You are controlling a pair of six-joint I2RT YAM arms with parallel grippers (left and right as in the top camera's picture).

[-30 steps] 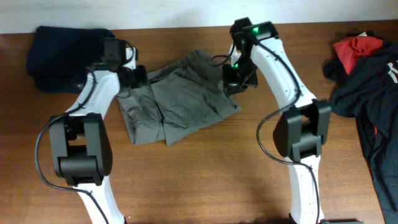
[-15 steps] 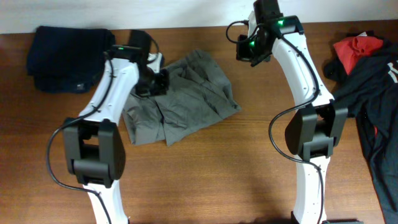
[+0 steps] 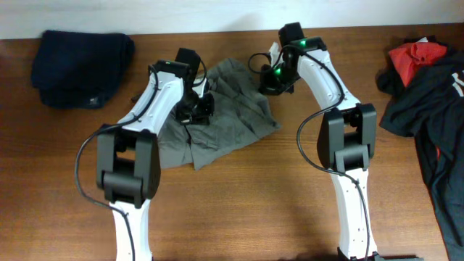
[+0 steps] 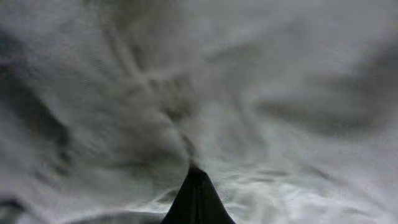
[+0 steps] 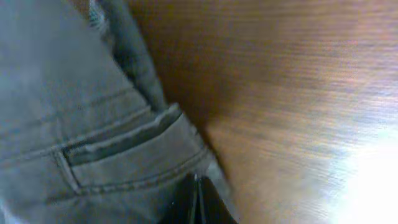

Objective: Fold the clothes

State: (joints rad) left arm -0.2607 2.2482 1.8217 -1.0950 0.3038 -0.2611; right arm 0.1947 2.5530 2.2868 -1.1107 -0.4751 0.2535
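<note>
The clothes [image 3: 232, 119], one grey-olive garment, lie rumpled at the middle of the table's far half. My left gripper [image 3: 197, 110] is over the garment's left part. In the left wrist view the gripper [image 4: 196, 169] is shut, its tip buried in the cloth [image 4: 261, 93], with creases running out from it. My right gripper [image 3: 270, 81] is at the garment's upper right edge. In the right wrist view it [image 5: 196, 180] is shut, its tip against the hem just below a pocket seam [image 5: 118, 143], with bare wood [image 5: 280, 93] beside it.
A folded dark navy garment [image 3: 76, 61] lies at the far left corner. A heap of red [image 3: 417, 54] and black clothing [image 3: 435, 109] covers the right edge. Brown table [image 3: 239, 203] stretches toward the near side.
My left gripper has travelled right from the garment's left edge, but the cloth's left side has stayed in place. The right gripper moved toward the far edge, then came back down to the garment.
</note>
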